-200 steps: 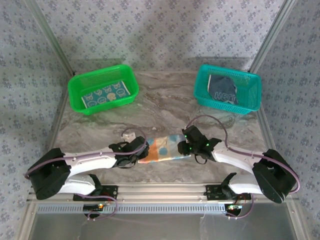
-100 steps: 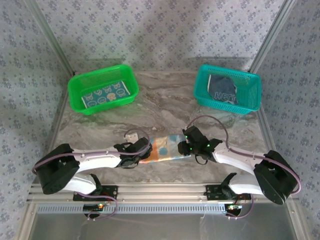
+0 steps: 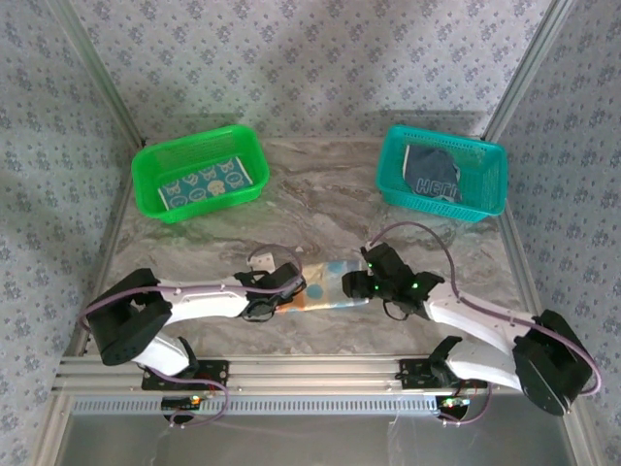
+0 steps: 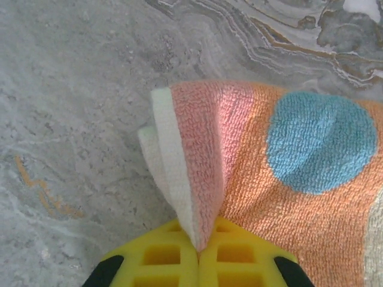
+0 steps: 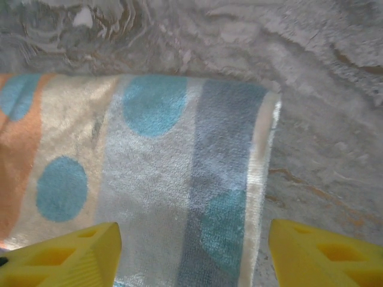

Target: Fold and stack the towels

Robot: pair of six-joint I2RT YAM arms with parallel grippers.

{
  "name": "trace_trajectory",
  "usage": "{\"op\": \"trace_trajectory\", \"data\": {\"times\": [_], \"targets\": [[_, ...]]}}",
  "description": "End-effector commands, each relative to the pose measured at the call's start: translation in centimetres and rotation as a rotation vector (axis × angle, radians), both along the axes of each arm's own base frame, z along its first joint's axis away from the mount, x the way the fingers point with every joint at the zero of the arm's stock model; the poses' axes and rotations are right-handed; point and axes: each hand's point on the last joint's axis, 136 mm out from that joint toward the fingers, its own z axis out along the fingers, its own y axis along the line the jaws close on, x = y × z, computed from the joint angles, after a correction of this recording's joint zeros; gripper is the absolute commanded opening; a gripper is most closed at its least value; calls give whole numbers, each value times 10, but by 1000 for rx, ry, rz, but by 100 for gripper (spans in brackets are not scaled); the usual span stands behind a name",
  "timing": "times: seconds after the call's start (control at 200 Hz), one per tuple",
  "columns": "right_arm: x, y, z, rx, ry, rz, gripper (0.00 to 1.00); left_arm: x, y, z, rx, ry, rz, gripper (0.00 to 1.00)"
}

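A folded dotted towel (image 3: 325, 284), striped orange, cream and grey-blue with blue dots, lies as a strip on the marble table between both arms. My left gripper (image 3: 293, 292) is at its left end. In the left wrist view the yellow fingers (image 4: 239, 254) are shut on a pinched fold of the towel (image 4: 287, 155). My right gripper (image 3: 361, 284) is at the right end. It stands open, its fingertips (image 5: 78, 251) set either side of the towel (image 5: 155, 167) and just above it. A teal figured towel (image 3: 201, 183) lies flat in the green basket. A dark lettered towel (image 3: 432, 173) sits crumpled in the teal basket.
The green mesh basket (image 3: 150, 189) stands at the back left and the teal mesh basket (image 3: 492, 183) at the back right. Patterned walls with metal frame posts enclose the marble table (image 3: 310, 209). A metal rail runs along the near edge.
My left gripper has closed on the towel's left end and pushed rightward, shortening the strip. My right gripper has opened and shifted slightly right.
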Motion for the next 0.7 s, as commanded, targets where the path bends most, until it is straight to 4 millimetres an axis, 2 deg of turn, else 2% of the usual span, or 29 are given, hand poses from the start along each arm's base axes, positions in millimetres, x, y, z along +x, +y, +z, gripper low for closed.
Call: {"op": "trace_trajectory", "data": {"times": [0.0, 0.09, 0.14, 0.48, 0.695], "targets": [[-4, -18, 1, -8, -6, -53, 76, -17, 34, -1, 172, 78, -24, 0], [-4, -25, 8, 17, -32, -81, 89, -13, 39, 25, 206, 43, -38, 0], [-4, -29, 10, 25, -39, -92, 100, -10, 41, 41, 215, 19, -46, 0], [1, -41, 27, 77, -113, -135, 100, 4, 64, 142, 282, -72, -97, 0], [-1, -40, 33, 102, -139, -123, 100, 25, 82, 208, 282, -123, -121, 0]]}}
